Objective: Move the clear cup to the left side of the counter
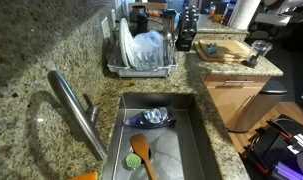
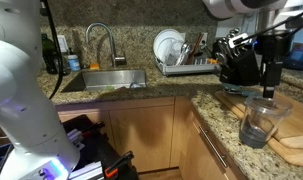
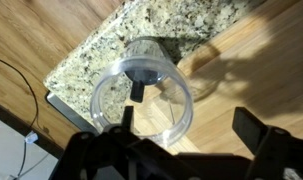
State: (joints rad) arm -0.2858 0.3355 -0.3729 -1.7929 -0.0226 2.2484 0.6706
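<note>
gripper (image 3: 189, 122): wide open and holding nothing. In the wrist view its 2 dark fingers (image 3: 253, 125) stand far apart, 1 over the cup's mouth and 1 outside the rim, over the board.
gripper height: in an exterior view it hangs straight above the cup with its fingertips near the rim. I cannot tell whether they touch the rim.
clear cup (image 2: 261, 120): upright, mouth up and seemingly empty. It stands on the arm of the worktop that runs out past the sink, close to the front edge.
cup and board: the cup is at the edge of the cutting board (image 2: 291, 140). I cannot tell whether its base rests on wood or on granite.
counter (image 3: 101, 55): speckled tan-and-brown granite, bare around the cup on the side away from the board.
sink (image 1: 196, 140): cut into the long run of the worktop, well apart from the cup. It holds 1 wooden spatula (image 1: 141, 152) and 1 blue item (image 1: 153, 117).
faucet (image 1: 76, 110): at the sink's back edge, with its spout reaching over the basin.
dish rack (image 1: 141, 60): on the worktop just beside the sink, towards the inner corner, with white plates standing in it.
</note>
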